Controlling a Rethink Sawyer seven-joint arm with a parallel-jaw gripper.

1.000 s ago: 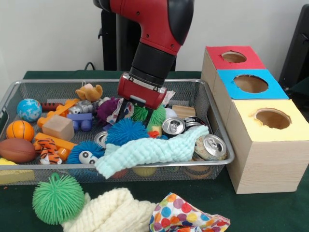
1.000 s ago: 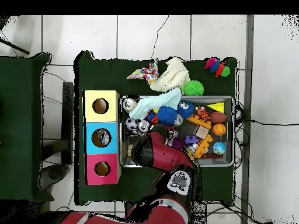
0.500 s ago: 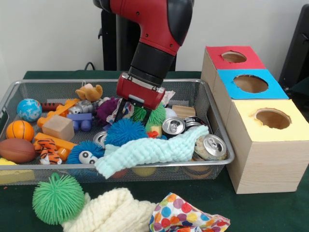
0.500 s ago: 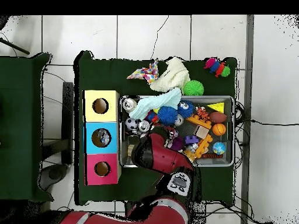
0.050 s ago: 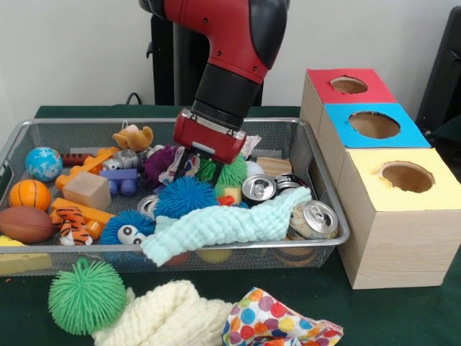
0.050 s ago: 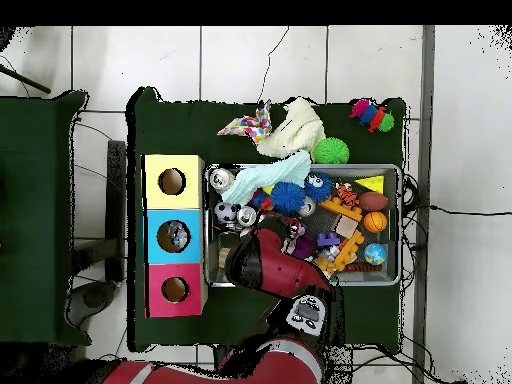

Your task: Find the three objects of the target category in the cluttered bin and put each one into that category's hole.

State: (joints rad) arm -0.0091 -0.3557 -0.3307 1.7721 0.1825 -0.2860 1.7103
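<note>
Green cloth covers your tabletop (image 5: 403, 317), which only the overhead view shows standing on a white tiled floor (image 6: 460, 150). Your red arm (image 5: 230, 65) reaches down into the wire bin (image 5: 288, 133); beside it stand three boxes (image 5: 392, 216) with yellow, blue and red holed tops. The jaws (image 5: 196, 167) hang among the toys near a blue spiky ball (image 5: 186, 196); you cannot tell whether they are parted. Three cans (image 5: 314, 218) lie at the bin's end nearest the boxes.
</note>
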